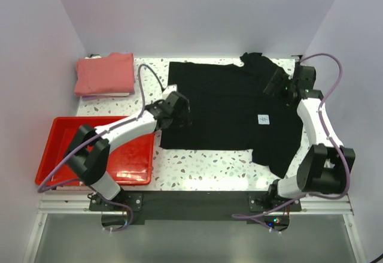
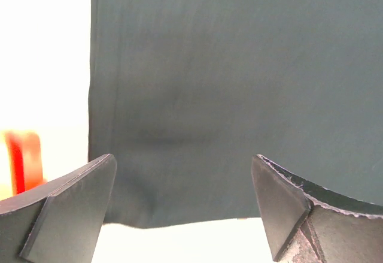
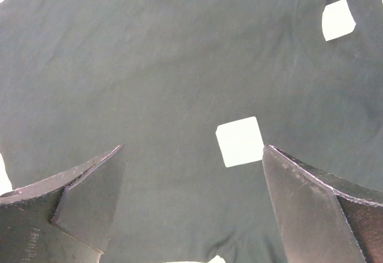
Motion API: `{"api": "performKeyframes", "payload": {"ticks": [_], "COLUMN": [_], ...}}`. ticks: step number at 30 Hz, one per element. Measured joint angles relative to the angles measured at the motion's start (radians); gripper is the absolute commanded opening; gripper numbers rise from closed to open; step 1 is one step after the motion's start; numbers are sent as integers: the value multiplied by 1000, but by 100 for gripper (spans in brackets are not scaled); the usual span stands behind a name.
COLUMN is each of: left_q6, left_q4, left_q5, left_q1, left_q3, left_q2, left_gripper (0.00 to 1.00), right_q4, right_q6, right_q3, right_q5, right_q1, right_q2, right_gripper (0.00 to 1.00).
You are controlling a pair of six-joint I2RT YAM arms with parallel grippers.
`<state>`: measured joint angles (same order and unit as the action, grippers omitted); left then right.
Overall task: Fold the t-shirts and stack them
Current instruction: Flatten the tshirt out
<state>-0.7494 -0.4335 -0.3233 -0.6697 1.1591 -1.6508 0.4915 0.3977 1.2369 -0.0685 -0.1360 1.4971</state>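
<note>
Hovering with jaws apart over opposite ends of the spread black shirt (image 1: 221,107), both arms look poised to fold it; the pink shirt (image 1: 105,74) lies folded nearby, ready for stacking.

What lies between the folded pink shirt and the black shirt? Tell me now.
Top view: bare speckled table between pink shirt and black shirt, crossed only by a purple cable loop.
</note>
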Motion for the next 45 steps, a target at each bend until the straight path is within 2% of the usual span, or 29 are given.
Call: {"api": "performKeyframes", "payload": {"ticks": [4,10,12,16,35,45], "left_q6": [-102,-205,-232,-269,-425,-436], "left_q4": [-38,-54,-51,-46,-106,-138], "left_q5": [-1,10,13,14,-18,-48], "left_q1": [-70,-103,-104,-109,-118,-83], "left_q3": [-187,-289,-298,-316,-317,-243], "left_q2": [110,165,171,173,97,14], "left_gripper": [99,77,71,68,65,42], "right_q4": [-22,-16,-19,-22,-36,-36], "right_q6": [26,33,33,32,33,32], "right_q3": [-145,-214,-215,-223,-232,-232], "right_q5": [-28,-63,-71,-81,-84,-83], "right_q1": [9,10,10,10,10,10], "right_q2": [-114,-123,-124,-135,-137,-137], "right_gripper": [99,99,99,99,99,99]}}
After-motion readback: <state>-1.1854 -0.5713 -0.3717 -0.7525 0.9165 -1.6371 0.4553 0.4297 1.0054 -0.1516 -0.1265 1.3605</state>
